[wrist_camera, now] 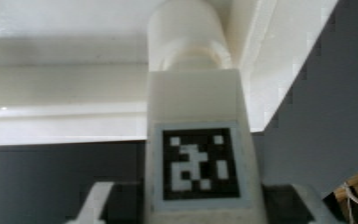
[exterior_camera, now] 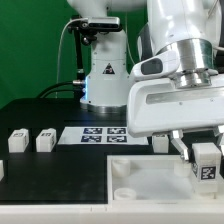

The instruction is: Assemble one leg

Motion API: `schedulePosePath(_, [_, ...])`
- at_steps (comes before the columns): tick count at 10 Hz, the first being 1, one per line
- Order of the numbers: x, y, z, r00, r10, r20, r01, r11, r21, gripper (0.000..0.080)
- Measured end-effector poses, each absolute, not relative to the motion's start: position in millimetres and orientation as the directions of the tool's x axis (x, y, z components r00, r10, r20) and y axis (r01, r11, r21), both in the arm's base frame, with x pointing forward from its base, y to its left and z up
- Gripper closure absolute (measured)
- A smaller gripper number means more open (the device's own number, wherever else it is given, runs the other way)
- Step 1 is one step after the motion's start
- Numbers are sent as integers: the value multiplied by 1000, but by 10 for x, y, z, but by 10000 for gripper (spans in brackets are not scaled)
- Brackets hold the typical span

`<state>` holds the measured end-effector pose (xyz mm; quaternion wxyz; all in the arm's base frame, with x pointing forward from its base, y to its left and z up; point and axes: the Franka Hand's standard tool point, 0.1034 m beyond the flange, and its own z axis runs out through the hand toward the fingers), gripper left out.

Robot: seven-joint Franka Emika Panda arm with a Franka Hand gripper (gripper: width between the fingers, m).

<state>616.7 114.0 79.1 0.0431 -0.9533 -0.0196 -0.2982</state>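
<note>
My gripper [exterior_camera: 204, 158] is shut on a leg [exterior_camera: 205, 163], a white block with a black-and-white marker on its face. It holds the leg over the right side of the large white tray-like piece [exterior_camera: 150, 185] at the front. In the wrist view the held leg [wrist_camera: 197, 140] stands between the fingers [wrist_camera: 114, 200], its far end at the tray piece's raised edge [wrist_camera: 87, 55]. Two more legs [exterior_camera: 18, 141] [exterior_camera: 44, 141] stand on the black table at the exterior view's left. Another leg [exterior_camera: 160, 143] sits partly hidden behind my gripper.
The marker board [exterior_camera: 103, 133] lies flat behind the legs. The arm's white base [exterior_camera: 103, 72] stands at the back with a black cable. A small white part [exterior_camera: 2, 170] sits at the exterior view's left edge.
</note>
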Motion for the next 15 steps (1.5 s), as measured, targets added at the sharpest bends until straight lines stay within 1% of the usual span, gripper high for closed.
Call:
schedulePosePath(1, [6152, 1141, 768, 828, 13, 560, 63, -995, -71, 508])
schedulePosePath(2, [6151, 1141, 766, 829, 13, 559, 63, -995, -71, 327])
schedulePosePath(3, [6150, 1141, 764, 829, 13, 559, 63, -995, -71, 205])
schedulePosePath(4, [6150, 1140, 763, 829, 13, 559, 63, -995, -71, 205])
schedulePosePath(5, [6150, 1141, 763, 829, 13, 559, 63, -995, -71, 162])
schedulePosePath(11, [6148, 1134, 770, 836, 13, 548, 63, -995, -72, 151])
schedulePosePath(13, [6176, 1096, 912, 863, 9, 505, 57, -995, -80, 151])
schedulePosePath(14, [6203, 1094, 958, 880, 8, 475, 55, -995, -86, 151])
schedulePosePath(15, [6237, 1092, 966, 878, 6, 479, 54, -995, -86, 151])
